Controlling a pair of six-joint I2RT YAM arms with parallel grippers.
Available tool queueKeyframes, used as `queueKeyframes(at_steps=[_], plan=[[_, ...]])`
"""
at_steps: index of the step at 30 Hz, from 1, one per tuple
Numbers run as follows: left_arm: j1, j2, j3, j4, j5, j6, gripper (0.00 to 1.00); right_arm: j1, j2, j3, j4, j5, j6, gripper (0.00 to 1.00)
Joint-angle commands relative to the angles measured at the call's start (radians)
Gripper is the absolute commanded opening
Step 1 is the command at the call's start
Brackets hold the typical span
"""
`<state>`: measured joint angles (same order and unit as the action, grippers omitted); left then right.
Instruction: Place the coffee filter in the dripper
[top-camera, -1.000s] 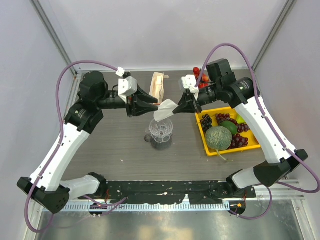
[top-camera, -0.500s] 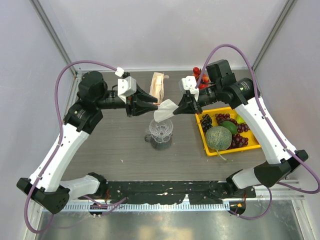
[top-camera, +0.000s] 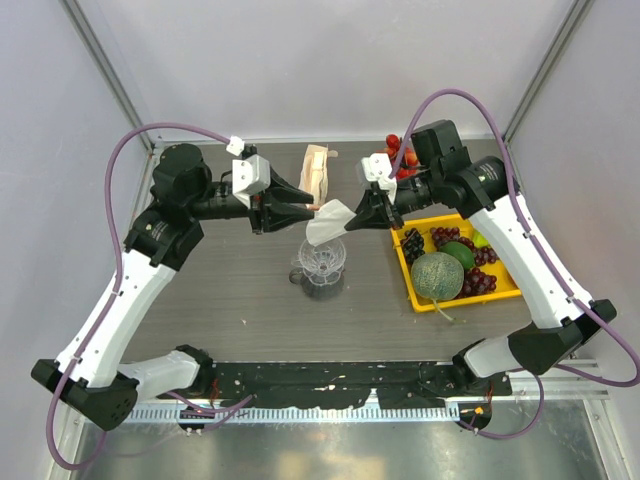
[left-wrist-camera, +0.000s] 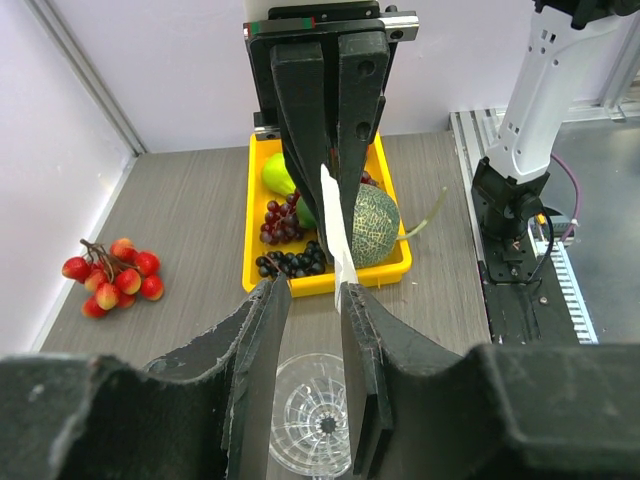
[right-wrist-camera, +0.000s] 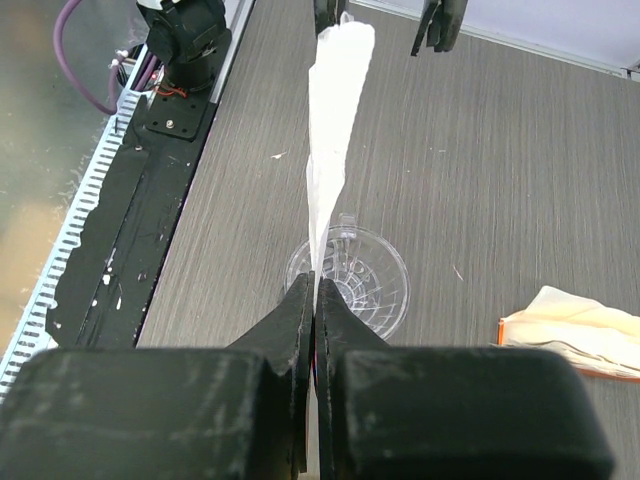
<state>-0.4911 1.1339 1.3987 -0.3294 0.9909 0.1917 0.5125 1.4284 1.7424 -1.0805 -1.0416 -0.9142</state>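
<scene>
Coffee filter (top-camera: 326, 222) hangs above dripper (top-camera: 322, 265), fruit tray (top-camera: 403, 265) right, filter pack (top-camera: 317, 170) behind.

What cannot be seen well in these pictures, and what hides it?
1. Top view: the coffee filter covers part of the dripper; whether they touch is unclear.
2. Left wrist view: the left gripper hides the dripper's sides; the bottom edge cuts it.
3. Right wrist view: the right gripper hides the filter's held end; the right edge cuts the filter pack.

A yellow tray (left-wrist-camera: 300, 286) holding a melon (top-camera: 437, 276) and grapes (top-camera: 443, 237) sits right of the right end effector (top-camera: 352, 213) — a beige filter pack (top-camera: 317, 170) and red fruits (top-camera: 397, 150) lie beyond it on the desk (top-camera: 250, 300).
</scene>
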Motion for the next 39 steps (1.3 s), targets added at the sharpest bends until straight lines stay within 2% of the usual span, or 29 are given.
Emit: queueKeyframes(at_steps=[1,10,23,29,31,32,34,35,36,39], plan=[[-0.007,-0.002,0.037,0.03,0.011,0.006,0.36,0.011,-0.036,0.009,0.024,-0.017,0.008,0.05],[-0.02,0.017,0.037,0.016,0.011,0.02,0.33,0.027,-0.029,0.016,0.042,-0.014,0.008,0.05],[-0.033,0.096,0.056,0.021,0.028,0.002,0.37,0.038,0.015,0.078,0.096,-0.023,0.061,0.05],[-0.05,0.127,0.057,0.049,0.022,-0.018,0.33,0.043,0.021,0.077,0.097,-0.018,0.057,0.05],[-0.05,0.132,0.059,0.065,0.022,-0.027,0.27,0.043,0.023,0.077,0.097,-0.015,0.057,0.06],[-0.049,0.135,0.06,0.073,0.026,-0.035,0.21,0.044,0.023,0.078,0.096,-0.009,0.058,0.09],[-0.049,0.132,0.057,0.092,0.022,-0.063,0.02,0.041,0.023,0.081,0.088,0.011,0.058,0.17],[-0.046,0.127,0.053,0.096,0.017,-0.072,0.0,0.041,0.023,0.083,0.08,0.02,0.058,0.22],[-0.041,0.118,0.042,0.11,0.012,-0.084,0.0,0.038,0.023,0.088,0.056,0.037,0.043,0.32],[-0.018,0.089,0.014,0.13,-0.014,-0.109,0.0,0.027,0.024,0.106,-0.019,0.086,-0.011,0.39]])
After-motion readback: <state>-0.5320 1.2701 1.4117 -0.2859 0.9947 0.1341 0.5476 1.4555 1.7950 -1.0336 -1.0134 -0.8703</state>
